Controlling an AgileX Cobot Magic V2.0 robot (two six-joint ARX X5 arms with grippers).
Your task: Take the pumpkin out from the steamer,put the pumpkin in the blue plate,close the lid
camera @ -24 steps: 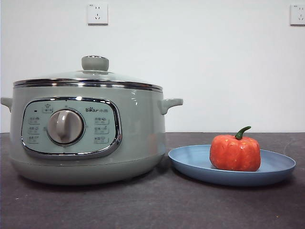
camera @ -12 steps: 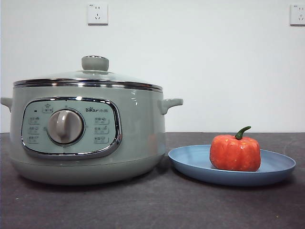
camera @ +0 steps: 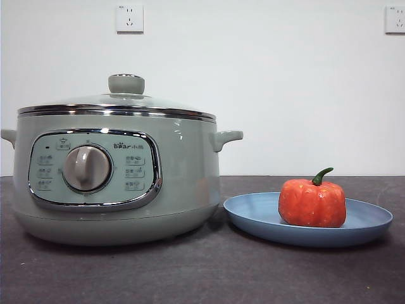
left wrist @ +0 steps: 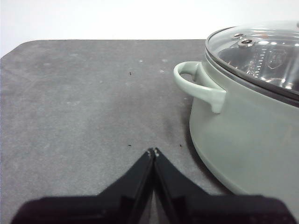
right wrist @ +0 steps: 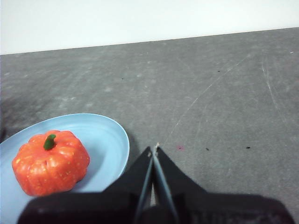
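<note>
The left claw (left wrist: 153, 152) is hanging over bare dark tabletop (left wrist: 84, 102) with its two black jaws pressed together tip to tip, gripping nothing and touching nothing. The steamer (left wrist: 243, 140) is sitting just beside it, one pale green side handle (left wrist: 198, 86) jutting toward the open tabletop, and the lid (left wrist: 261, 51) is resting on the chrome rim.

The right claw (right wrist: 154, 148) is likewise shut, jaws meeting at their tips with nothing between them, and it is hovering over the tabletop just beside the edge of the blue plate (right wrist: 114, 140) without touching it. The pumpkin (right wrist: 50, 161) is sitting upright inside that plate, green stem up.

In the front view the steamer (camera: 114, 183) is standing at the left with the lid (camera: 117, 104) seated on it, knob on top. The blue plate (camera: 253, 215) is lying near the pot's base at the right, and the pumpkin (camera: 312, 202) is resting on it. Neither arm is showing in this view.
</note>
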